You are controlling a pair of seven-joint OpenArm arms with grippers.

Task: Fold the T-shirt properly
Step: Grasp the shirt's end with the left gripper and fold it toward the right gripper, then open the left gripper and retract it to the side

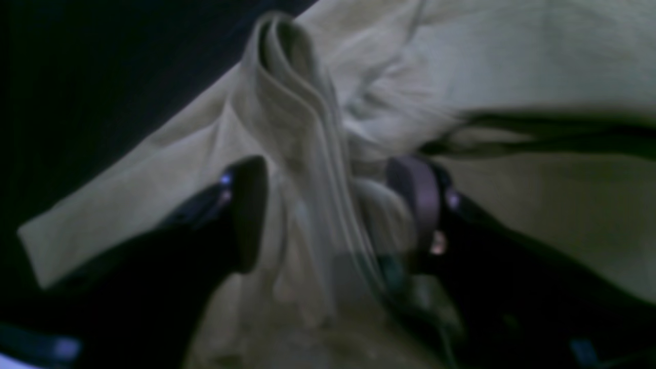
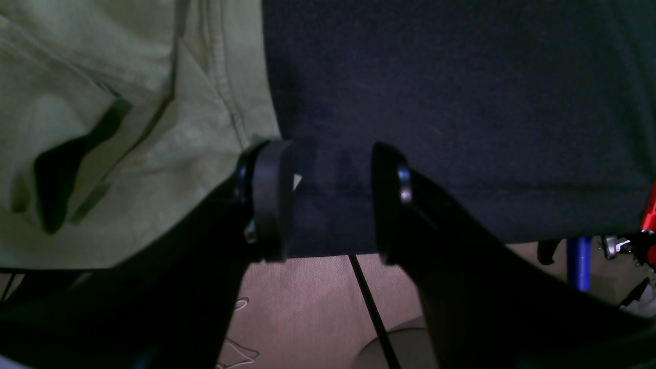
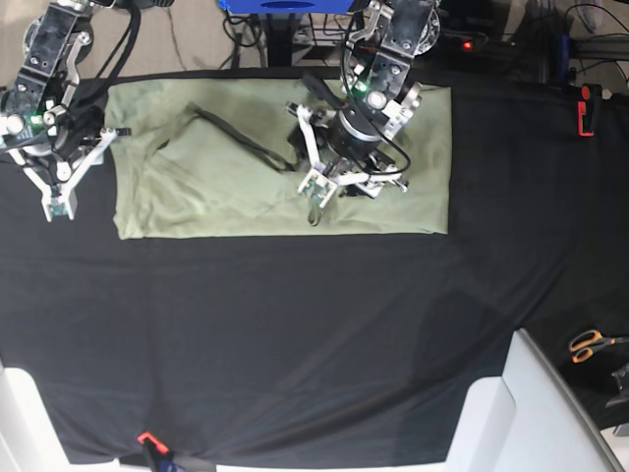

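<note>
Setting: a large black cloth (image 3: 295, 334) covered the whole table, seen from above in the base view.
T-shirt: the pale sage-green short-sleeved cotton T-shirt (image 3: 197, 192) lay spread as a wide rectangle toward 12 o'clock on the cloth, with loose creases and a dark fold line running across its middle.
Left gripper: the left gripper (image 1: 341, 215) sat over the shirt's centre-right part. Its dark fingers (image 1: 248, 212) stood apart, with a raised ridge of bunched green fabric standing between them (the wrist picture is blurred, so contact with the pads cannot be told).
Right gripper: the right gripper (image 2: 333, 202) hung at about 9 o'clock of the shirt, just off its short edge. Its fingers were parted with only black cloth showing in the gap; one finger stood just beside the shirt's stitched hem, gripping nothing.
Surroundings: orange-handled scissors (image 3: 593, 344) lay at 4 o'clock, off the cloth, well apart from the shirt; a red clamp (image 3: 585, 108) sat at the cloth's edge near 2 o'clock.
</note>
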